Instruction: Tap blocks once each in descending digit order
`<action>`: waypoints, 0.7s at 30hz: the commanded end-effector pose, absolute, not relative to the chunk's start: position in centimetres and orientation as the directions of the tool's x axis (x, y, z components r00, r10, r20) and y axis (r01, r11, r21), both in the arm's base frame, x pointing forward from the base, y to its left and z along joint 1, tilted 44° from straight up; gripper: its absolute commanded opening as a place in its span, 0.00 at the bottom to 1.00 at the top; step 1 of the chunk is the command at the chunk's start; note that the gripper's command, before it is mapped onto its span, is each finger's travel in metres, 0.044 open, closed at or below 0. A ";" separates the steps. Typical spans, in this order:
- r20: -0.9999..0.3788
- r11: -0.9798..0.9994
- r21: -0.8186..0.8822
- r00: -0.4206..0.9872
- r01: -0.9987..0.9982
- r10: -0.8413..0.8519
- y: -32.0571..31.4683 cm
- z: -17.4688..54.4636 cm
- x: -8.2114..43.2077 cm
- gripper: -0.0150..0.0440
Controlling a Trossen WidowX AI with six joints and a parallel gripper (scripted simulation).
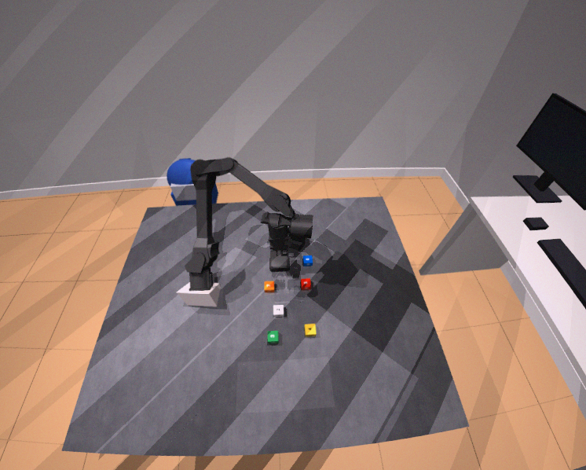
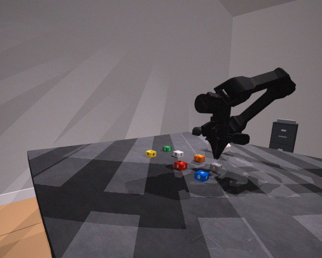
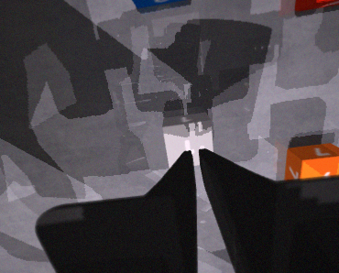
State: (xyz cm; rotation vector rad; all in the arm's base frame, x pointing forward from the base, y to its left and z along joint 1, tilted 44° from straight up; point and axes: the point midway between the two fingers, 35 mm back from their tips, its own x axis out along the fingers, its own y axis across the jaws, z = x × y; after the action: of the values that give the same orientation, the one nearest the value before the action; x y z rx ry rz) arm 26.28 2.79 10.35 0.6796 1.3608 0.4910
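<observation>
My gripper [image 2: 216,158] [image 3: 195,157] is shut and empty, its tips just above the grey block [image 2: 216,167] [image 3: 176,139] with digit 1. That block is hidden in the top view. The blue 0 block [image 1: 307,261] [image 2: 201,176] [image 3: 162,4] and red 8 block [image 1: 305,284] [image 2: 180,165] [image 3: 321,4] lie near it. The orange 7 block [image 1: 269,287] [image 2: 199,158] [image 3: 316,166] is right of the tips in the wrist view. The white 2 block [image 1: 278,310] [image 2: 178,153], green 3 block [image 1: 272,337] [image 2: 167,149] and yellow 4 block [image 1: 310,329] [image 2: 150,153] stand farther off.
The arm's pale base [image 1: 199,297] stands on the dark table top [image 1: 161,391], left of the blocks in the top view. A white desk [image 1: 503,220] with a monitor [image 1: 557,141] is at the right. A dark drawer cabinet [image 2: 283,134] stands behind the table.
</observation>
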 end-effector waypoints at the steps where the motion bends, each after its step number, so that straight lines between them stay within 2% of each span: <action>1: -0.720 0.722 0.689 0.162 0.058 0.675 1.9 11.4 26.3 0.29; 6: -0.722 0.724 0.688 0.160 0.060 0.673 -2.5 15.9 25.3 0.29; 12: -0.720 0.721 0.690 0.159 0.058 0.676 -3.0 16.5 25.2 0.29; 21: -0.720 0.723 0.689 0.164 0.054 0.674 -4.5 17.2 33.7 0.29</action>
State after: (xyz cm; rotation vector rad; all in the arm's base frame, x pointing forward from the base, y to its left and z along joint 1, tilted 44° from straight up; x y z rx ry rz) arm 30.86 -4.24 17.07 0.6637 1.3567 0.4904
